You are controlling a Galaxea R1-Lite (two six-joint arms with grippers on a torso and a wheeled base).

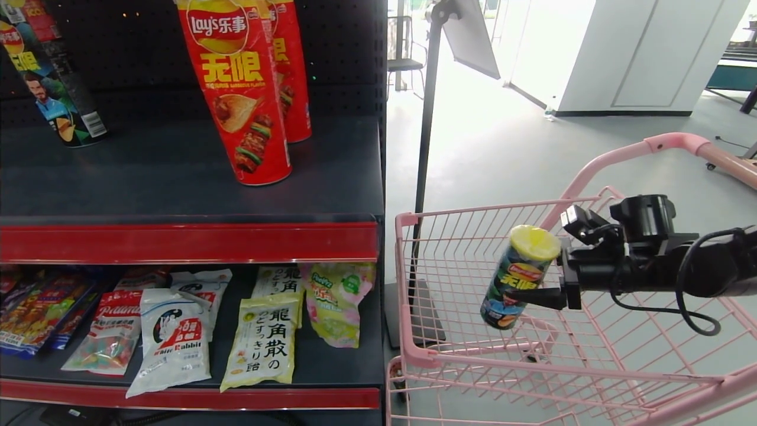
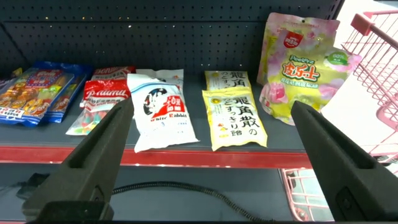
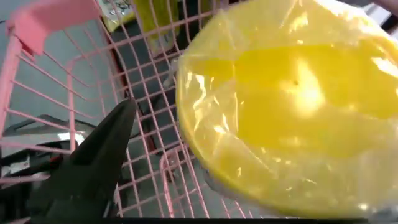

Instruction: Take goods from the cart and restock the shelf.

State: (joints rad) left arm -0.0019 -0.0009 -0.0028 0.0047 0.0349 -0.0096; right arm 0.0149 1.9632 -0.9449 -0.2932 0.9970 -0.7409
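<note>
The right arm (image 1: 709, 272) is matte black, a rounded tube ending in a blocky wrist. A squat black cylinder (image 1: 644, 216) (knob-like, flat on top) sits on that wrist, beside a small boxy black mount (image 1: 582, 223). A thin black cable (image 1: 708, 332) loops loose beneath the arm. The right claw (image 1: 519, 291) has slim, flat black fingers. The left claw (image 2: 212, 106) has two dark grey wedge-shaped fingers (image 2: 93, 162), smooth-faced and tapering to blunt tips.

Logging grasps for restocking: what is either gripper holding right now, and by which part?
The right gripper is open around the yellow-lidded green-and-blue cylindrical snack can but isn't holding it yet. The left gripper holds nothing.
</note>
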